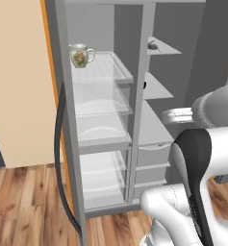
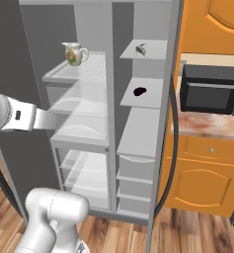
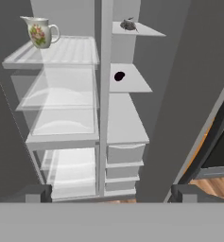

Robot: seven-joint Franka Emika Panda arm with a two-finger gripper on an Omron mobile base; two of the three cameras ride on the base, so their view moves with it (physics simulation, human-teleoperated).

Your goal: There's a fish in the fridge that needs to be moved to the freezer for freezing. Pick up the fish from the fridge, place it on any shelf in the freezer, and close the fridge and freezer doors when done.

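fish: tiny slim dark grey fish lying on top solid pale grey shelf in narrow fridge
gripper: gripper jaws wide, holding nothing
doors: both tall grey doors open

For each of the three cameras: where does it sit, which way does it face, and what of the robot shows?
Left base view: behind the arm, left side, facing the open fridge and freezer; arm links at lower right.
Right base view: behind, right side, same cabinet plus a microwave; arm at lower left.
Hand view: on the hand, facing the shelves; open gripper tips at bottom.
Shared: jug in the freezer, fish on the top fridge shelf.
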